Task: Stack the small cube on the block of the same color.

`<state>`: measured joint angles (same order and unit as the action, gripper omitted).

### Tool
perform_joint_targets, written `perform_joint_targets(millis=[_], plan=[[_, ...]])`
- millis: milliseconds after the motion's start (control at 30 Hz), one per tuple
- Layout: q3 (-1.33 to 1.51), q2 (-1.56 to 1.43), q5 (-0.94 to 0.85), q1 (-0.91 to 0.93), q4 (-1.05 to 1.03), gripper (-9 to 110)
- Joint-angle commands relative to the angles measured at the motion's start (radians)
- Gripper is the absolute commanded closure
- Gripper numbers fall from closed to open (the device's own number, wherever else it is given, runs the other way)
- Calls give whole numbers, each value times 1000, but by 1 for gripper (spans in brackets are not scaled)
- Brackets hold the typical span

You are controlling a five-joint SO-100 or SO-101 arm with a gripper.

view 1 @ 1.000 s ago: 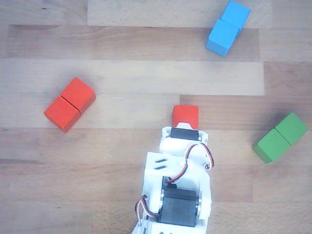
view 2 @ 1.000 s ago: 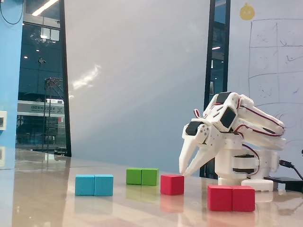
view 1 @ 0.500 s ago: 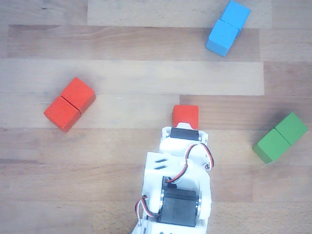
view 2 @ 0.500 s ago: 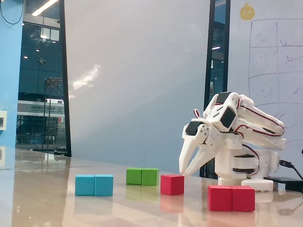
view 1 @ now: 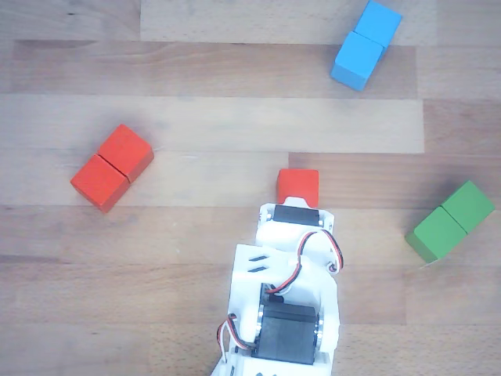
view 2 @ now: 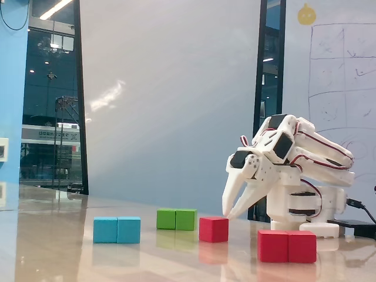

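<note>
Where pincer (view 2: 230,215) hangs shut, small cube (view 2: 213,229) just below tips, table

A pale wood-grain table (view 1: 196,117) fills the other view, its planks running side to side with staggered joints, while in the fixed view the same surface (view 2: 59,247) shows glossy and throws back soft reflections. Behind it stands a broad white wall panel (view 2: 170,100) with a bright smear of light across it, flanked by dark glass (view 2: 53,100) reflecting ceiling strip lights. Far left sits a blue wall (view 2: 12,106), and at right a whiteboard (view 2: 341,76) carries faint grid lines and a yellow sticker (view 2: 306,14).
</note>
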<state>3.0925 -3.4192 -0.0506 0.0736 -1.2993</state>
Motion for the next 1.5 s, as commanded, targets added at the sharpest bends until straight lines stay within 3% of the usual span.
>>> perform_joint_targets(millis=[0, 633, 1200, 1467], plan=[[-46, -29, 2, -3, -6, 101], [-101, 23, 8, 0, -3, 101], [-1026, 1019, 2, 5, 54, 101], [-1307, 1285, -2, 138, -52, 101]])
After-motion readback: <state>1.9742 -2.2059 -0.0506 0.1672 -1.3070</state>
